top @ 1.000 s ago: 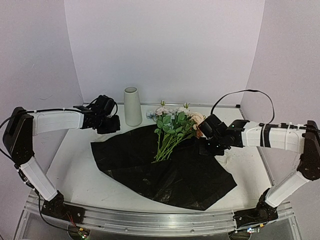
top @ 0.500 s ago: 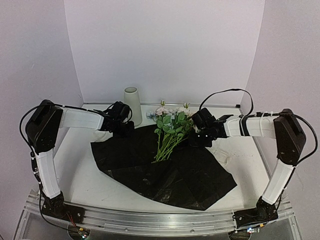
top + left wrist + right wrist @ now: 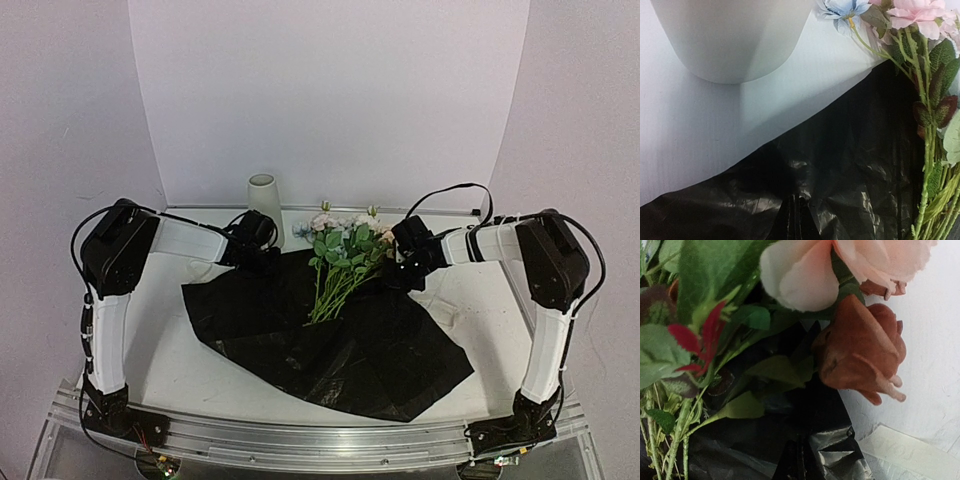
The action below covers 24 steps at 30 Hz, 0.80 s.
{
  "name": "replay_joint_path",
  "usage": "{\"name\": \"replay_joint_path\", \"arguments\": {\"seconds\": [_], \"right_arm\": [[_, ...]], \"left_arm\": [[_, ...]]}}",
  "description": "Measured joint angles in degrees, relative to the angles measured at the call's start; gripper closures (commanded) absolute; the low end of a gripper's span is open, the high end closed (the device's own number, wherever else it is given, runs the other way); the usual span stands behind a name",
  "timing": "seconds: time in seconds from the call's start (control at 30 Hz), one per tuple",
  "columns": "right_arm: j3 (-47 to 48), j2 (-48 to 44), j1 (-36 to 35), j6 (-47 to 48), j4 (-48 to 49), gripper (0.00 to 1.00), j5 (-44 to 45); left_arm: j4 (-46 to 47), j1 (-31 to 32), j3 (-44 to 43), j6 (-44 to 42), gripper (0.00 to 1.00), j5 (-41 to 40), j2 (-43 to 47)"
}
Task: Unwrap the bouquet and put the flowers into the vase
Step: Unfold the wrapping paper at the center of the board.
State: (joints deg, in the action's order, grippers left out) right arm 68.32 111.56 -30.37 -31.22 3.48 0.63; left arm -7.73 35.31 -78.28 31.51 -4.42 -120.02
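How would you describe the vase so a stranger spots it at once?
Start at the black sheet spread across the table. Off its far left corner stands the vase, left of the flowers. It is the only smooth, tapered white column.

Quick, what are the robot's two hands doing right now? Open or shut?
Left gripper: closed, nothing in it, at the black sheet edge.
Right gripper: closed, nothing in it, beside the flowers.

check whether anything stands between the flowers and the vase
Nothing visible does. The flowers lie on the black sheet; the vase stands upright to their left, with only bare table between. The left hand sits low by the vase's foot.
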Motion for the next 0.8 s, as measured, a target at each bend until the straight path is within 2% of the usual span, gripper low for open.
{"name": "replay_joint_path", "arguments": {"seconds": [0.4,0.8], "right_arm": [[2.7,5.4,5.2,0.2,2.7,1.0,-4.1],[7.5,9.3,11.8,1.3,4.6,1.0,-6.4]], "left_arm": [[1.6,0.0,-2.9,0.2,1.0,-2.3,-5.0],[3.7,0.3,-12.8,1.5,1.0,-2.7,-12.4]]}}
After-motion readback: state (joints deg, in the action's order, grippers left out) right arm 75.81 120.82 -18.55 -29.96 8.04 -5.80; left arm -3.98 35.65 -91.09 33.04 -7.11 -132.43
